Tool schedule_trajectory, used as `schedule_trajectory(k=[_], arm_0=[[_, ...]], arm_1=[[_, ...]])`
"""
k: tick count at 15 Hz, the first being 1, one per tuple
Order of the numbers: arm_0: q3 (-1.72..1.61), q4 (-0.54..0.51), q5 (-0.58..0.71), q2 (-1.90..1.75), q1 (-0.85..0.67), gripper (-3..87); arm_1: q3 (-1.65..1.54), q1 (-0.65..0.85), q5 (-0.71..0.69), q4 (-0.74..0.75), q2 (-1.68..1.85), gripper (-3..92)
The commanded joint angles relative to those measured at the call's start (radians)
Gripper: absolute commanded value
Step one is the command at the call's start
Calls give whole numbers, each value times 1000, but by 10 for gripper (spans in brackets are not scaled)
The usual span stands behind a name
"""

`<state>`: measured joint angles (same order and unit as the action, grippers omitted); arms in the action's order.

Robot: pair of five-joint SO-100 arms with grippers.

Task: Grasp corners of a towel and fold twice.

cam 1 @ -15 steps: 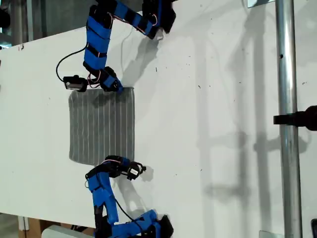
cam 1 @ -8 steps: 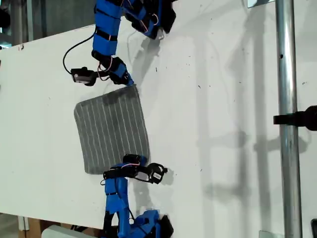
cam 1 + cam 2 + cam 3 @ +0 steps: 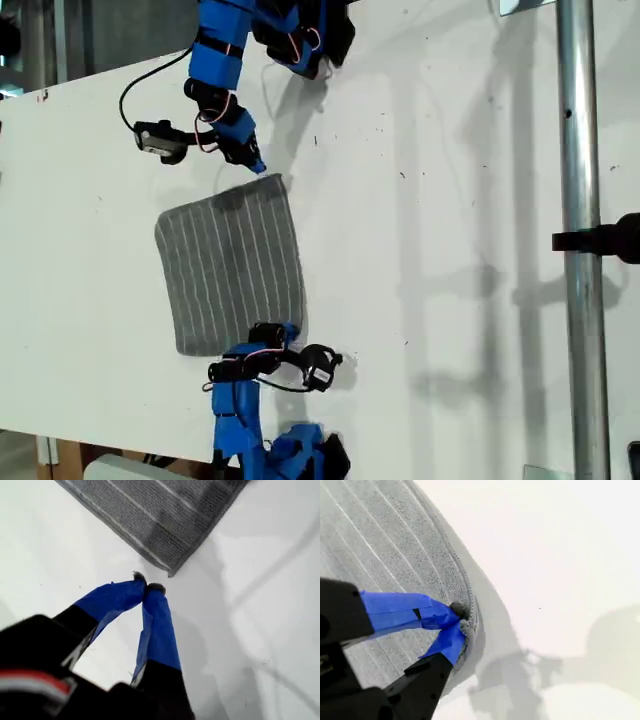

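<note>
Three cameras: one overhead, two riding the grippers

The exterior view looks straight down on the white table (image 3: 450, 200) from well above. The first wrist view peers closely along my first gripper (image 3: 146, 587) at a towel (image 3: 165, 515) corner; the second, along my second gripper (image 3: 459, 617), shares that towel's edge.

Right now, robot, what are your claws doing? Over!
First claw shut, empty, off the towel corner. Second claw shut on towel edge. Table shows nothing in the way.
</note>
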<state>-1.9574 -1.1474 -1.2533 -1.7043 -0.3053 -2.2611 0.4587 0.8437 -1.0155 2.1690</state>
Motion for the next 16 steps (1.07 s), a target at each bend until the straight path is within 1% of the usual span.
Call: schedule_trajectory(k=[1,2,3,5,7,8,9,10,11,12,13,14,16], arm_0=[[-14,-55,80,-282,-15,-10],[-12,-89,100,-360,-20,18],[-38,-71,124,-442,-11,83],[-242,144,193,-644,2,168],[-442,310,206,-850,20,168],[-578,382,192,-1048,26,156],[-713,382,187,-1312,28,129],[-822,295,175,-1598,18,100],[-882,172,152,-1781,9,65],[-853,117,156,-1773,20,26],[-857,120,153,-1778,40,-7],[-853,94,146,-1778,34,-29],[-850,40,147,-1778,8,-29]], arm_1=[[-34,26,8,-31,267,-3],[-57,44,9,-75,374,-3],[-80,60,11,-115,466,-3],[-143,64,23,-155,617,-3],[-195,38,61,-173,769,-3],[-232,29,94,-204,904,-3],[-258,20,124,-256,1032,-3],[-278,-8,144,-295,1121,-3],[-273,-41,167,-321,1123,-3],[-279,-72,189,-330,1123,-3],[-287,-81,196,-356,1123,-3],[-290,-71,199,-403,1123,-3],[-324,-69,212,-410,1121,-3]])
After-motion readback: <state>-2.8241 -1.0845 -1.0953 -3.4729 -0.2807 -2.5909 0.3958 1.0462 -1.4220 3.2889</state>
